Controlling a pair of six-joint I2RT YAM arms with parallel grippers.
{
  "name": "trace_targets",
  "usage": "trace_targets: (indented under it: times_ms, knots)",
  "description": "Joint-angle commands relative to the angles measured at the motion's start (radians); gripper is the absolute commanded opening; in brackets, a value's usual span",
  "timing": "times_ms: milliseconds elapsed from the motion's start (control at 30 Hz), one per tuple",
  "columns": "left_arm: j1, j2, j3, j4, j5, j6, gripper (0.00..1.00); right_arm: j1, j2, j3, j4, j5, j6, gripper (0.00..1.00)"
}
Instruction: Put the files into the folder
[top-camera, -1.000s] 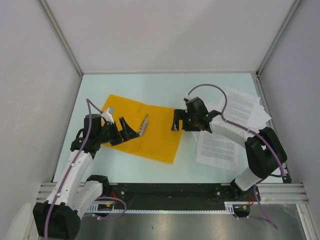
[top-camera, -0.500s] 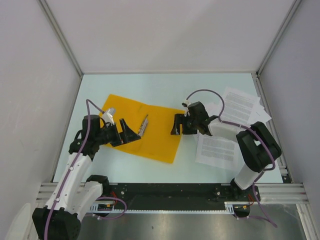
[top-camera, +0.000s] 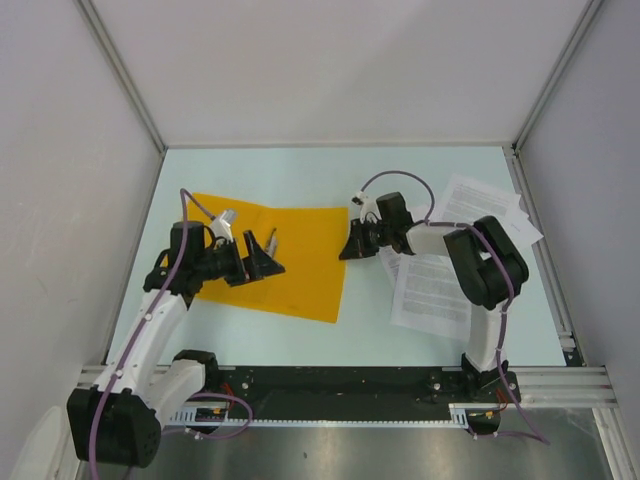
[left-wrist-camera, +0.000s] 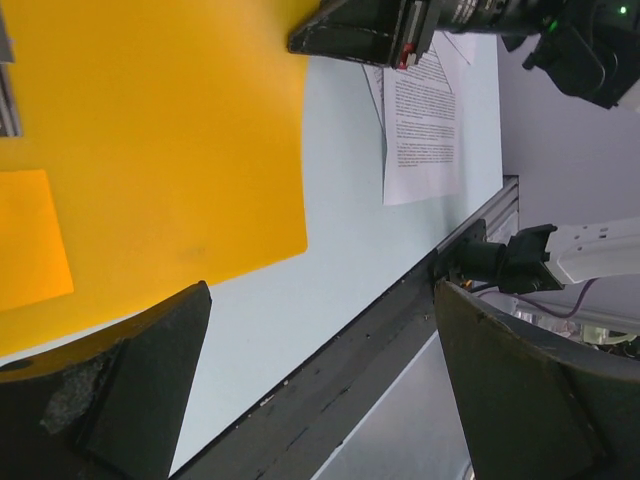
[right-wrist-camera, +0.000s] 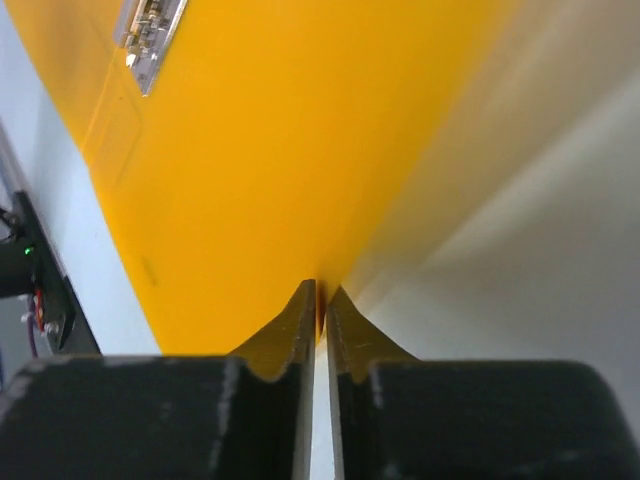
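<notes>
folder (top-camera: 305, 268) orange, thin | my right claw (right-wrist-camera: 321, 300) clamped on its right edge | left claw (left-wrist-camera: 330, 390) apart | files (top-camera: 432, 292) just right

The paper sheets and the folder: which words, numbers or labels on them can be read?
Paper sheets: blocks of black print, too small to read in any view.
Folder: plain orange-yellow, no text visible.
No other readable text.

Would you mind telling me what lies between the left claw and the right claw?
Only the folder, nothing resting on it, from the open left claw to the right claw pinching its edge; the top external view shows this.
</notes>
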Motion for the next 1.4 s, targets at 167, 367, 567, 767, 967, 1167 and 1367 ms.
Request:
trace_targets:
  times_ms: [167, 367, 567, 767, 967, 1167, 1367]
  knots:
    - [0.005, 0.035, 0.029, 0.116, 0.065, -0.026, 1.00, 0.013, 0.089, 0.170, 0.024, -0.249, -0.026, 0.04]
    - [0.005, 0.035, 0.039, 0.121, 0.072, -0.034, 1.00, 0.046, 0.140, 0.192, 0.082, -0.239, 0.106, 0.08]
    - [0.000, 0.044, 0.032, 0.199, 0.078, -0.111, 1.00, 0.031, 0.071, 0.193, 0.076, -0.149, 0.212, 0.45]
    - [-0.115, 0.067, 0.061, 0.323, -0.018, -0.201, 1.00, -0.055, -0.148, 0.193, -0.297, 0.100, 0.180, 0.78]
    - [-0.385, 0.191, 0.148, 0.380, -0.240, -0.234, 0.98, -0.138, -0.331, 0.117, -0.622, 0.483, 0.186, 0.90]
    - [-0.668, 0.456, 0.216, 0.455, -0.385, -0.270, 0.96, -0.165, -0.586, -0.087, -0.691, 0.648, 0.322, 0.90]
    - [-0.848, 0.691, 0.279, 0.590, -0.409, -0.322, 0.95, -0.217, -0.813, -0.339, -0.693, 0.692, 0.394, 0.88]
